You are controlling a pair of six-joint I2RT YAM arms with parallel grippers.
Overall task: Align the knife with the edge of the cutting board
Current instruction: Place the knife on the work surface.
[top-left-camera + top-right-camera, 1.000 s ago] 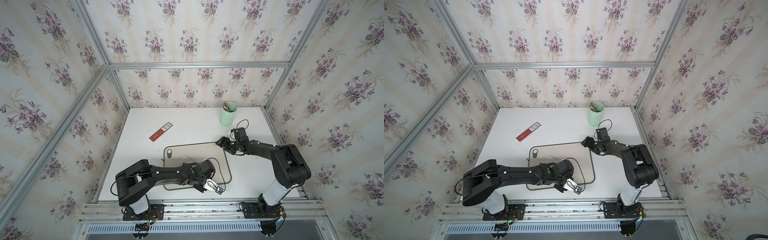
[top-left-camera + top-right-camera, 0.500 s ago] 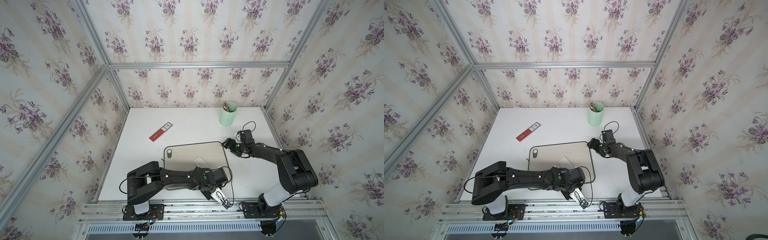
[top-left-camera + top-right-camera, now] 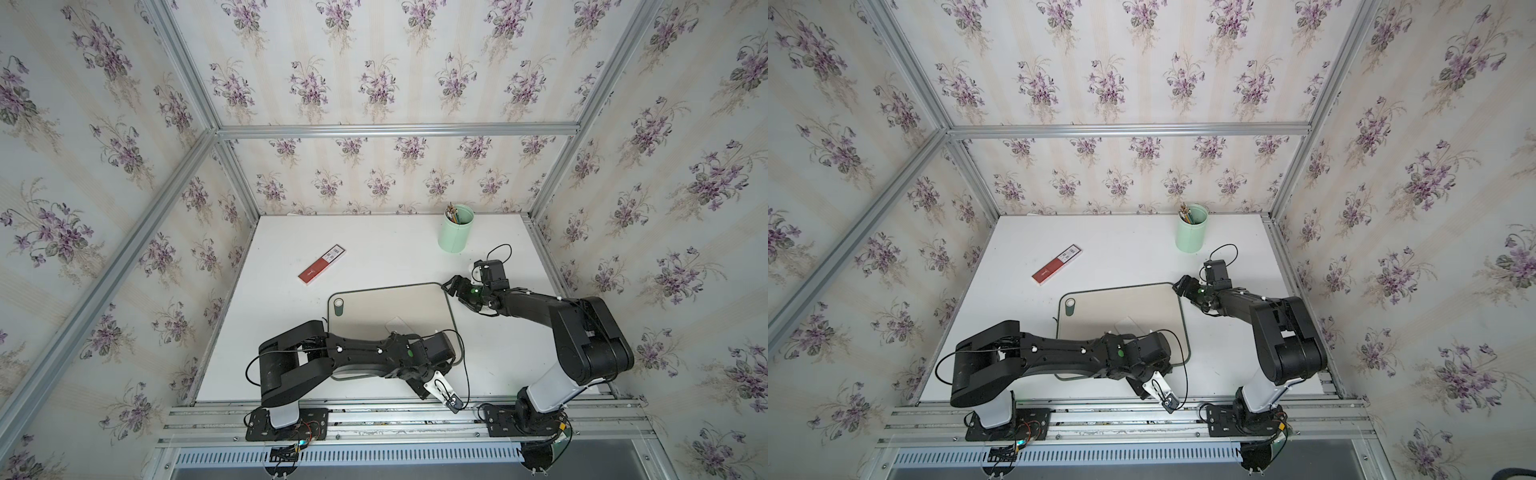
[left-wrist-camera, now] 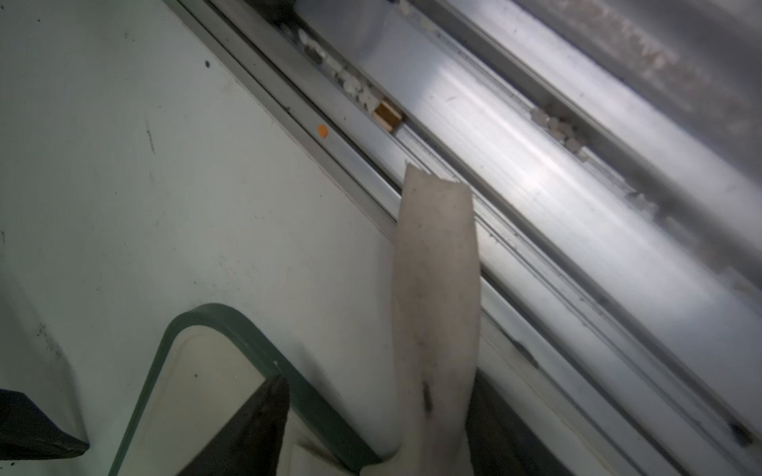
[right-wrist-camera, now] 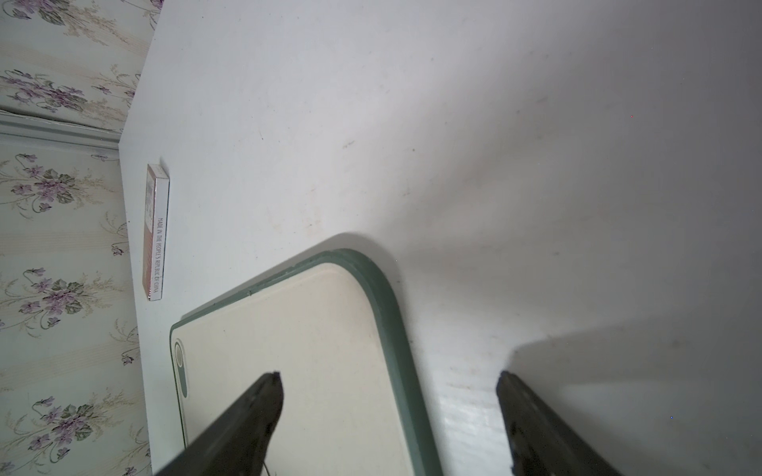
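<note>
Floral wallpaper (image 3: 374,62), white table (image 3: 395,249)

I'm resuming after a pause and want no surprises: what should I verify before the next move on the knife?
1. The knife is on the cutting board: ok.
2. It lies parallel to a board edge: not ok, it sits askew.
3. Its handle is reachable: ok, it lies between the left jaws.
4. The left gripper is free: ok, jaws apart, the knife's handle between them.
5. The right gripper is free: ok, jaws open astride the board's rim near a corner.
</note>
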